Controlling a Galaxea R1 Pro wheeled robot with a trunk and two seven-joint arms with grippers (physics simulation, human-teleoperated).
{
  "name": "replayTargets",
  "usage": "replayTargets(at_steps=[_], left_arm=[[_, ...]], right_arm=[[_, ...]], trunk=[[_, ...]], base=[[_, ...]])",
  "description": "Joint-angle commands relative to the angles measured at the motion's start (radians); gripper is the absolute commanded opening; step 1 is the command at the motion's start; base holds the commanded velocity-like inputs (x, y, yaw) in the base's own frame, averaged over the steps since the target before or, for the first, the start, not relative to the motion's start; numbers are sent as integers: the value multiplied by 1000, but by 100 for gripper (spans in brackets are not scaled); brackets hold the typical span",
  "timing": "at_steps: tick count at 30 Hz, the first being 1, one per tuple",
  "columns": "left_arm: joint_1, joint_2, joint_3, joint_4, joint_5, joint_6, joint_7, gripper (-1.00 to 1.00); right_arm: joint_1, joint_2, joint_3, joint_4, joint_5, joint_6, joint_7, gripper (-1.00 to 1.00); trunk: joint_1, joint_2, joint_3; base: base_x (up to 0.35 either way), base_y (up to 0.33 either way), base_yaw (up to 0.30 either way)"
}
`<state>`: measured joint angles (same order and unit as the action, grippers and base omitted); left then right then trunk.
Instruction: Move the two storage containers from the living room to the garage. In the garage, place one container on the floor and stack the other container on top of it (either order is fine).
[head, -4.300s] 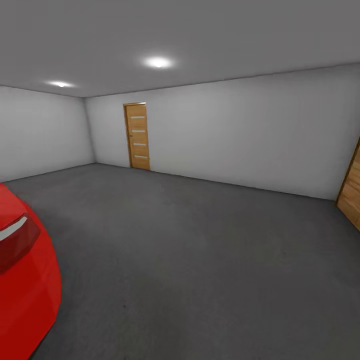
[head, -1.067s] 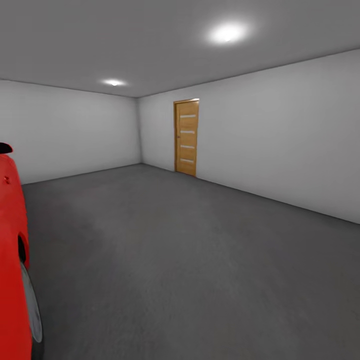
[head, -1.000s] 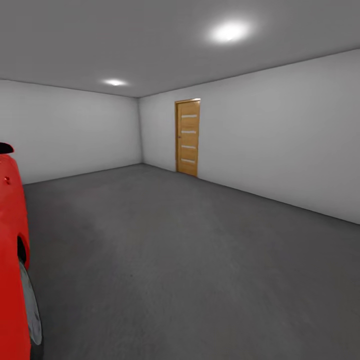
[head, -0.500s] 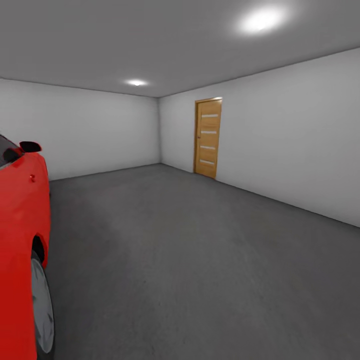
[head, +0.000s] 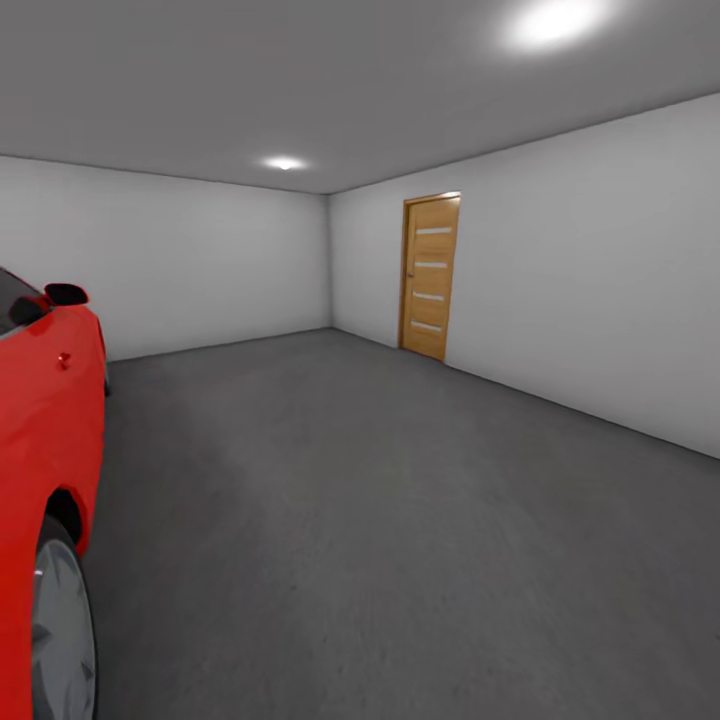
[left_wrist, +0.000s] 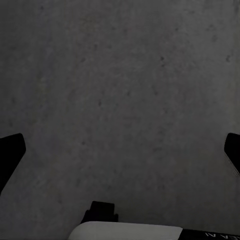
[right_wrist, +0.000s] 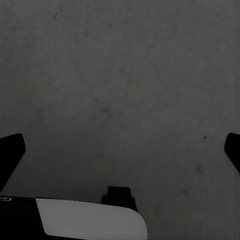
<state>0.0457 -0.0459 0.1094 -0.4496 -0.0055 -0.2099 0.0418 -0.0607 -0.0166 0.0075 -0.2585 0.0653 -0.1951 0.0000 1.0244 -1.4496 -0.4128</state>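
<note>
I am in the garage, a bare room with pale grey walls and a dark grey speckled floor (head: 380, 500). The two storage containers are out of view. My left gripper (left_wrist: 120, 150) points down at the floor (left_wrist: 120, 90) and stands open, its black fingertips (left_wrist: 10, 155) far apart with nothing between them. Over the same concrete floor (right_wrist: 120, 90) my right gripper (right_wrist: 120, 150) hangs open too, one black fingertip (right_wrist: 10, 152) at each side and nothing held.
A red car (head: 40, 480) with a grey wheel (head: 60, 640) stands close at my left. A light wooden door (head: 432, 276) with small glass strips is shut in the far right wall. Open floor stretches ahead and to the right.
The whole view has swung leftward: the wooden door has slid to the right of the picture and more of the red car's side and wheel shows at the left.
</note>
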Motion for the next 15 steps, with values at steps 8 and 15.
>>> replayTargets(at_steps=[8,15], left_arm=[[0,0,3,-3,-1,-2,2,100],[0,-1,3,-14,1,-2,2,100]], right_arm=[[-1,0,0,1,7,-3,0,100],[-1,0,1,1,7,-3,6,100]], trunk=[[1,0,-1],[1,0,-1]], base=[[327,0,0],[327,0,0]])
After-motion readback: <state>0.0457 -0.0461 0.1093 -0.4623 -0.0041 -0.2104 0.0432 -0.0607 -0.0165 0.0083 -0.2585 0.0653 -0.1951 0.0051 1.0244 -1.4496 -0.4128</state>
